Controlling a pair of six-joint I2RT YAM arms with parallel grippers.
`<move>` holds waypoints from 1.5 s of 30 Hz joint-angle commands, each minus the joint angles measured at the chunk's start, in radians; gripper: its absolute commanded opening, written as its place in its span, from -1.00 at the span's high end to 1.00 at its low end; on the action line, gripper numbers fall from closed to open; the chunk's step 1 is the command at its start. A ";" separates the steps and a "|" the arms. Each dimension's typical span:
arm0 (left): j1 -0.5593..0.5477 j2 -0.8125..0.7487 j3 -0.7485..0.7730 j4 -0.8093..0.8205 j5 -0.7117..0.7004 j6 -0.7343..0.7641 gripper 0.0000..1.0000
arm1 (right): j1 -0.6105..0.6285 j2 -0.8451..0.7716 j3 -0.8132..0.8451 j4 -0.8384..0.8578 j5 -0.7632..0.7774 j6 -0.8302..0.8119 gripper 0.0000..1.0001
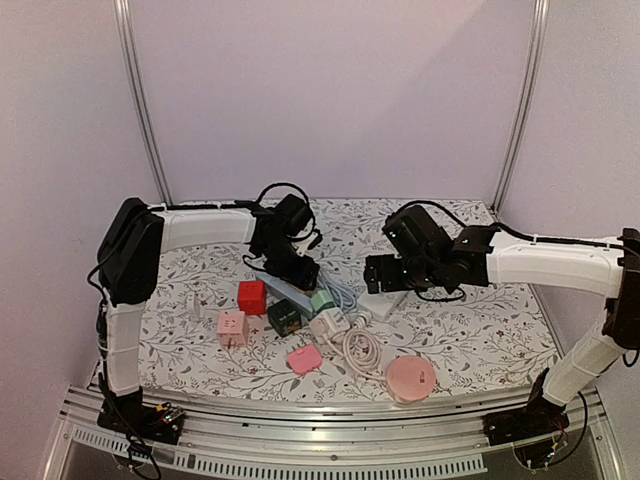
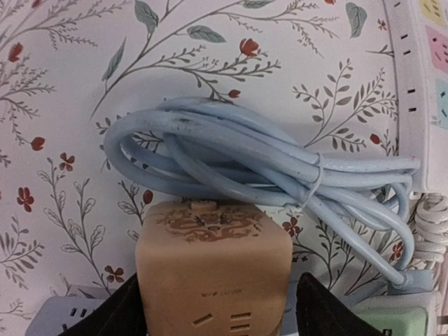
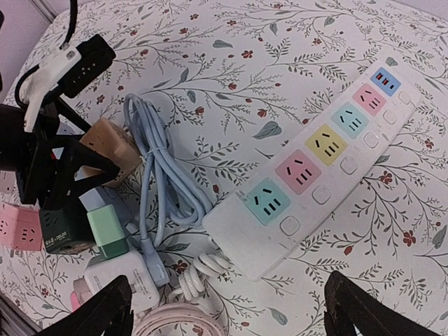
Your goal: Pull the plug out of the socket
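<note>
A tan cube plug (image 2: pixel 210 259) stands on a pale blue socket strip (image 3: pixel 94 199) left of centre. My left gripper (image 2: pixel 213 308) is down over the cube. Its black fingers (image 2: pixel 112 315) flank the cube's two sides. The left finger is against the cube and a thin gap shows at the right one. In the top view the left gripper (image 1: pixel 298 268) hides the cube. My right gripper (image 3: pixel 234 308) is open and empty. It hangs above the near end of a white multi-colour power strip (image 3: pixel 322 168).
A coiled pale blue cable (image 2: pixel 266 161) lies just beyond the cube. A light green cube (image 3: pixel 108 234), a dark green cube (image 3: pixel 59 234), a white adapter (image 3: pixel 119 276), a red cube (image 1: pixel 251 296), a pink cube (image 1: pixel 232 327) and a pink round box (image 1: pixel 410 378) crowd the front.
</note>
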 commanded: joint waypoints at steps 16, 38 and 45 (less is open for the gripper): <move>-0.018 -0.269 -0.325 0.334 -0.123 0.064 0.41 | -0.029 0.023 0.087 0.018 0.000 -0.001 -0.86; -0.057 -0.808 -0.627 0.671 -0.080 0.231 0.49 | -0.032 0.025 0.176 0.217 -0.448 -0.019 -0.93; -0.193 -0.822 -0.648 0.669 -0.232 0.347 0.51 | -0.032 0.162 0.324 0.237 -0.634 0.041 -0.85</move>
